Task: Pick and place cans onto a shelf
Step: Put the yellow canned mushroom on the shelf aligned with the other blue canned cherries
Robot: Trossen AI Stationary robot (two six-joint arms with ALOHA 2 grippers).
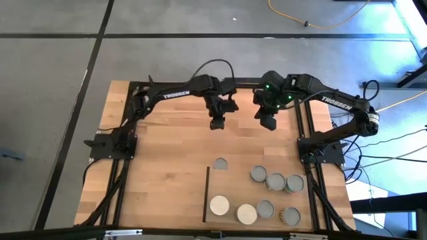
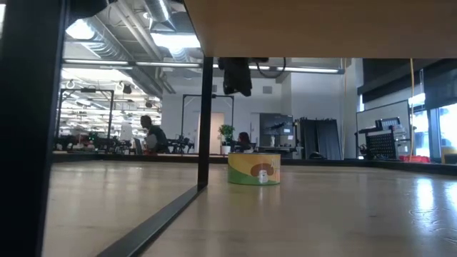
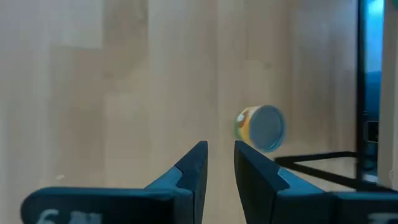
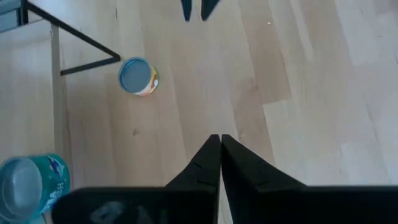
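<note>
both grippers hover over the table's far edge.
left gripper (image 1: 217, 124) slightly parted, right gripper (image 1: 268, 123) clenched, both empty; one can (image 1: 221, 163) stands beside the shelf (image 1: 230, 190).

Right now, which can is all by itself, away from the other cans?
The green-yellow can with the grey top stands alone on the striped tabletop, nearest both grippers. The other cans sit grouped on the pale shelf.

Open-plan lab, exposed ceiling ducts (image 2: 107, 43), equipment racks (image 2: 318, 139), seated person (image 2: 151, 134)
</note>
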